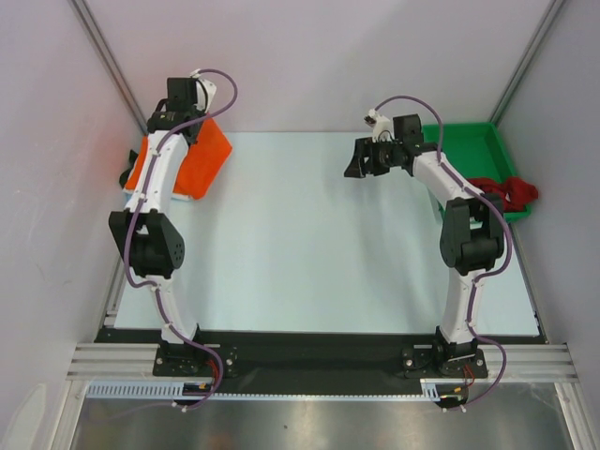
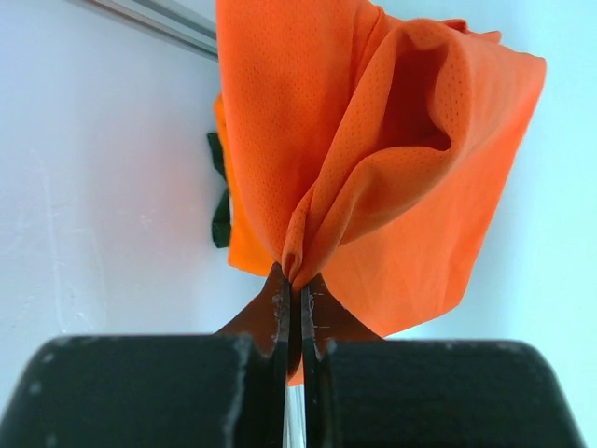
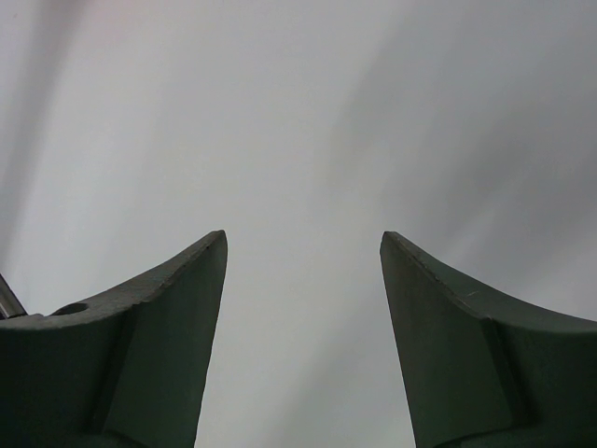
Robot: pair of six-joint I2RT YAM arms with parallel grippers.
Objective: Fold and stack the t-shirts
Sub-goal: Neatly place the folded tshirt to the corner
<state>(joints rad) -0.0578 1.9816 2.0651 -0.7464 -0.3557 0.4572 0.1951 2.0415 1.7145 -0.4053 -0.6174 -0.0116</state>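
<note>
My left gripper (image 2: 293, 280) is shut on a pinched fold of a bright orange t-shirt (image 2: 401, 149), which hangs bunched above the table's far left corner. In the top view this gripper (image 1: 190, 124) and the orange t-shirt (image 1: 206, 157) sit at the far left, with more orange cloth (image 1: 141, 165) on the arm's left side. My right gripper (image 1: 360, 159) is open and empty above the far middle of the table; its wrist view (image 3: 303, 245) shows almost only blank table top. A dark red t-shirt (image 1: 507, 192) hangs over the green tray's near right rim. No pale blue t-shirt is in view.
The green plastic tray (image 1: 471, 139) stands at the far right corner. A small dark piece (image 2: 221, 210) shows beneath the orange cloth, also at the left edge in the top view (image 1: 126, 175). A metal rail (image 2: 154, 21) and grey walls bound the pale table (image 1: 309, 244).
</note>
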